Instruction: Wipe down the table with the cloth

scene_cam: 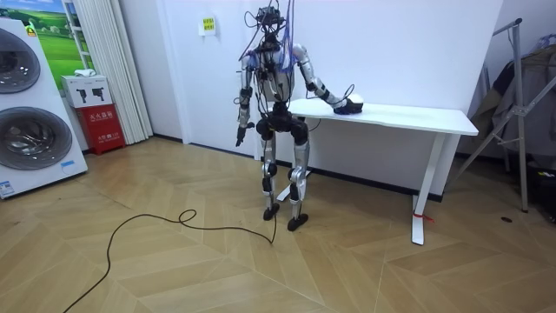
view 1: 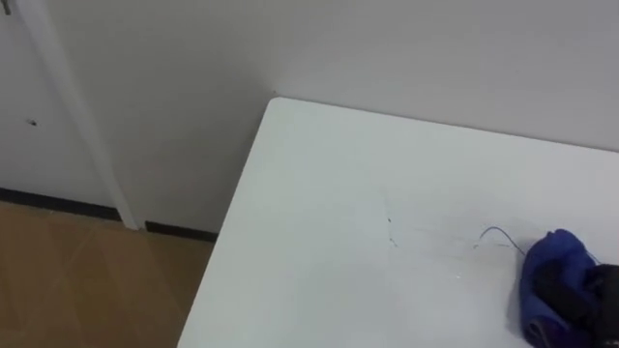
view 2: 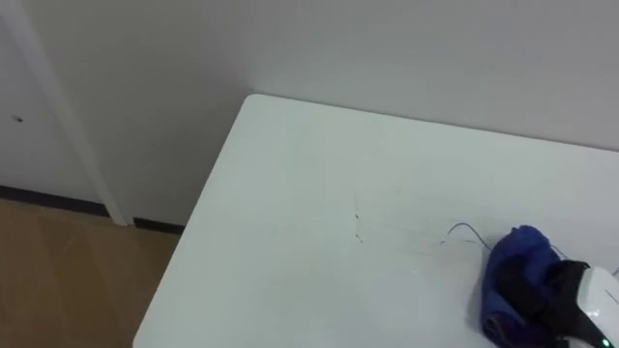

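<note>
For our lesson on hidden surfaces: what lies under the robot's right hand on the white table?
A crumpled blue cloth lies under the right hand, on the white rectangular table. The tabletop beneath the cloth is covered.

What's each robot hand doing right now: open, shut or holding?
Left robot hand: hangs at its side; state cannot be told.
Right robot hand: on the blue cloth; grip cannot be told.

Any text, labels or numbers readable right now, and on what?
On the wall sign: too small to read.
On the red box: white print, too small to read.
On the washer: a sticker, unreadable.
On the table and cloth: none.
</note>
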Tool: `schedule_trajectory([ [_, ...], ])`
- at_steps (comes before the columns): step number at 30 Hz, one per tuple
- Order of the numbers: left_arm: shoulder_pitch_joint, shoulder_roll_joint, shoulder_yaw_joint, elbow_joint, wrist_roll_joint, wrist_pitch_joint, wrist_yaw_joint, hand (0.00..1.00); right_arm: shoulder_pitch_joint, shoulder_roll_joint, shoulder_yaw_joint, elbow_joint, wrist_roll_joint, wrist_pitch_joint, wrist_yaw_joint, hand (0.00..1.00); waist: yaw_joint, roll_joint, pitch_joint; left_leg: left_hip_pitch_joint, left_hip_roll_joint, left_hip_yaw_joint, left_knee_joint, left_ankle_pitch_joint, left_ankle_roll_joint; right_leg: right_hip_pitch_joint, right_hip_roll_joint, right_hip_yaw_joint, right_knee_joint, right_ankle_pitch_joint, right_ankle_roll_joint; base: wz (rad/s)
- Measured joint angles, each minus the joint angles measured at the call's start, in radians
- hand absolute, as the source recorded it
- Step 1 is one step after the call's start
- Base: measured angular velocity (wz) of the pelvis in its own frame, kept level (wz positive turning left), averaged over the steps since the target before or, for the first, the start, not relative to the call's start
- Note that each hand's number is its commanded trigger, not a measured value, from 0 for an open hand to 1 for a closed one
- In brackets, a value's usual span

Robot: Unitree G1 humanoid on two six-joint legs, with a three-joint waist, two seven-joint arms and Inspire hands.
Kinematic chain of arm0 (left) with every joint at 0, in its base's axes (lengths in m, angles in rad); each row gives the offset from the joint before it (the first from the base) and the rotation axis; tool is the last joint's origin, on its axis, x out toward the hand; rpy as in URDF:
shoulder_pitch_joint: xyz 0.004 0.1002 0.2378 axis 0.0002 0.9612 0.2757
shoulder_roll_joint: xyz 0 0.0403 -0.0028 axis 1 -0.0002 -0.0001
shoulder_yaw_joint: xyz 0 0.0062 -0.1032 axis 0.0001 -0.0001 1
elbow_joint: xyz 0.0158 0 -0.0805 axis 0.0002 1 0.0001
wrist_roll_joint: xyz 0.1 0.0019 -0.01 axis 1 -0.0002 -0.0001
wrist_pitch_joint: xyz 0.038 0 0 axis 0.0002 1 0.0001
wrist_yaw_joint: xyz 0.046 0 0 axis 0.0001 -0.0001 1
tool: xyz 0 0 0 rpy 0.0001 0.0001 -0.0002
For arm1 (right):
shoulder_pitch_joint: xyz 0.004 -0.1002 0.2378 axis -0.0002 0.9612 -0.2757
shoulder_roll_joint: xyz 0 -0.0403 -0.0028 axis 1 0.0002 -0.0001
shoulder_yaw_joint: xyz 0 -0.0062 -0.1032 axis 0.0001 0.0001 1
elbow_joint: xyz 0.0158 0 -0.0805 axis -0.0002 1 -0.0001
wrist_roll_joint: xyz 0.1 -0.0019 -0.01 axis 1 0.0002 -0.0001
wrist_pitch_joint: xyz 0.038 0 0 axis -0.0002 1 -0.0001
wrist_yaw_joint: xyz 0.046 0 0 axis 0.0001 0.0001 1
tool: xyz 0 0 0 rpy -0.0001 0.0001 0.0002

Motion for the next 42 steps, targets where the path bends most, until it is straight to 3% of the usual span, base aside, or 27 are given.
schedule_trajectory([
  [2, -0.004, 0.000, -0.026, 0.002, -0.011, 0.000, 0.000, 0.00, -0.010, 0.001, 0.032, -0.050, -0.025, 0.054, 0.020, 1.00, 0.020, -0.001, 0.0027, -0.004, 0.003, 0.014, -0.003, 0.001, -0.002, -0.010, 0.000, -0.003, 0.001, 0.000, 0.000, -0.32],
  [4, -0.026, 0.002, -0.062, 0.044, -0.017, 0.004, -0.002, 0.00, -0.030, -0.001, 0.108, -0.139, -0.120, 0.164, 0.067, 1.00, 0.074, 0.003, 0.0063, -0.004, 0.011, 0.038, -0.003, 0.000, -0.006, -0.025, 0.006, -0.001, 0.003, 0.002, -0.004, -0.60],
  [6, -0.033, 0.002, -0.090, 0.067, -0.017, 0.008, -0.003, 0.00, -0.064, 0.000, 0.198, -0.209, -0.210, 0.218, 0.129, 1.00, 0.105, 0.004, 0.0093, -0.012, 0.018, 0.037, -0.002, -0.001, -0.010, -0.040, 0.014, -0.004, 0.004, 0.010, -0.015, -0.42],
  [8, -0.041, 0.004, -0.120, 0.072, -0.015, 0.013, -0.006, 0.00, -0.124, 0.012, 0.311, -0.259, -0.268, 0.248, 0.189, 1.00, 0.124, 0.001, 0.0187, -0.022, 0.021, 0.020, -0.001, 0.000, -0.021, -0.049, 0.022, -0.005, 0.002, 0.014, -0.022, -0.09],
  [9, -0.047, 0.004, -0.139, 0.072, -0.016, 0.018, -0.006, 0.00, -0.165, 0.025, 0.378, -0.282, -0.295, 0.256, 0.217, 1.00, 0.142, 0.000, 0.0280, -0.027, 0.019, 0.001, -0.001, 0.003, -0.025, -0.054, 0.027, -0.006, 0.001, 0.015, -0.024, 0.18],
  [10, -0.052, 0.005, -0.153, 0.072, -0.016, 0.025, -0.006, 0.00, -0.201, 0.035, 0.434, -0.300, -0.313, 0.259, 0.242, 1.00, 0.155, -0.002, 0.0355, -0.037, 0.018, -0.020, 0.000, 0.007, -0.028, -0.058, 0.031, -0.009, 0.001, 0.015, -0.024, 0.26],
  [12, -0.058, 0.006, -0.166, 0.070, -0.015, 0.031, -0.007, 0.00, -0.240, 0.037, 0.487, -0.310, -0.314, 0.260, 0.269, 1.00, 0.174, -0.007, 0.0393, -0.053, 0.018, -0.048, 0.002, 0.011, -0.033, -0.062, 0.034, -0.016, -0.002, 0.015, -0.024, 0.47],
  [17, -0.004, 0.005, -0.169, 0.060, -0.018, 0.065, -0.007, 0.00, -0.270, 0.026, 0.489, -0.276, -0.261, 0.263, 0.285, 1.00, 0.194, -0.006, 0.0395, -0.060, 0.018, -0.079, 0.006, 0.016, -0.030, -0.048, 0.036, -0.071, -0.003, 0.015, -0.024, 0.35],
  [20, 0.010, 0.005, -0.165, 0.039, -0.007, 0.066, -0.009, 0.00, -0.220, 0.021, 0.455, -0.240, -0.192, 0.201, 0.212, 1.00, 0.175, -0.003, 0.0367, -0.055, 0.016, -0.082, 0.007, 0.015, -0.027, -0.036, 0.034, -0.087, -0.010, 0.014, -0.023, 0.28],
  [22, 0.006, 0.006, -0.157, 0.032, -0.007, 0.062, -0.004, 0.00, -0.188, 0.024, 0.410, -0.183, -0.115, 0.135, 0.136, 1.00, 0.153, 0.009, 0.0278, -0.053, 0.009, -0.083, 0.007, 0.013, -0.023, -0.022, 0.029, -0.088, -0.017, 0.013, -0.022, 0.28],
  [24, 0.001, 0.006, -0.152, 0.031, -0.005, 0.060, 0.001, 0.00, -0.153, 0.025, 0.365, -0.143, -0.057, 0.091, 0.085, 1.00, 0.130, 0.022, 0.0155, -0.045, 0.000, -0.080, 0.007, 0.012, -0.018, -0.006, 0.018, -0.092, -0.017, 0.007, -0.011, 0.31],
  [26, 0.003, 0.002, -0.118, 0.031, 0.015, 0.056, 0.003, 0.00, -0.107, 0.030, 0.295, -0.123, -0.022, 0.057, 0.052, 1.00, 0.102, 0.024, 0.0079, -0.028, -0.005, -0.067, 0.001, 0.015, -0.012, 0.012, 0.010, -0.089, -0.017, 0.003, -0.006, 0.31],
  [27, 0.011, 0.002, -0.081, 0.017, 0.016, 0.056, 0.003, 0.00, -0.078, 0.030, 0.249, -0.111, 0.009, 0.039, 0.046, 1.00, 0.089, 0.025, 0.0003, -0.017, -0.007, -0.064, -0.001, 0.017, -0.008, 0.020, 0.007, -0.090, -0.016, 0.003, -0.006, 0.22],
  [30, 0.019, 0.005, 0.011, -0.016, 0.029, 0.057, 0.006, 0.00, -0.036, 0.029, 0.097, -0.050, 0.047, 0.014, 0.026, 1.00, 0.041, 0.010, 0.0003, -0.016, -0.012, -0.048, 0.000, 0.019, -0.003, 0.032, -0.001, -0.089, -0.016, 0.001, -0.002, 0.20],
  [33, 0.025, 0.016, 0.036, -0.018, 0.032, 0.056, 0.010, 0.00, -0.035, 0.000, 0.000, 0.051, 0.104, 0.003, 0.006, 1.00, 0.026, 0.003, -0.0007, -0.017, -0.014, -0.040, 0.005, 0.015, 0.003, 0.031, -0.004, -0.089, -0.016, 0.001, -0.002, -0.12],
  [35, 0.020, 0.016, 0.035, -0.017, 0.032, 0.050, 0.010, 0.00, -0.031, -0.028, -0.038, 0.094, 0.130, 0.006, 0.008, 1.00, 0.022, 0.003, -0.0008, -0.021, -0.017, -0.041, 0.008, 0.010, 0.007, 0.029, -0.007, -0.087, -0.011, 0.002, -0.001, -0.10],
  [38, 0.015, 0.015, 0.029, -0.017, 0.029, 0.049, 0.005, 0.00, -0.035, -0.030, -0.042, 0.083, 0.143, 0.019, 0.019, 1.00, 0.028, 0.005, -0.0013, -0.020, -0.017, -0.037, 0.007, 0.010, 0.007, 0.026, -0.008, -0.075, -0.006, 0.002, 0.000, -0.08],
  [41, 0.013, 0.012, -0.027, -0.008, 0.000, 0.049, 0.003, 0.00, -0.081, -0.021, -0.015, 0.033, 0.124, 0.096, 0.052, 1.00, 0.038, 0.014, 0.0002, -0.019, -0.013, -0.018, 0.006, 0.012, 0.006, 0.013, -0.008, -0.046, 0.001, 0.000, 0.002, -0.26],
  [42, 0.005, 0.009, -0.048, 0.015, -0.011, 0.049, 0.002, 0.00, -0.104, -0.020, 0.016, -0.009, 0.112, 0.145, 0.077, 1.00, 0.062, 0.021, 0.0036, -0.020, -0.011, -0.009, 0.006, 0.012, 0.005, 0.003, -0.006, -0.035, 0.001, 0.000, 0.002, -0.79],
])
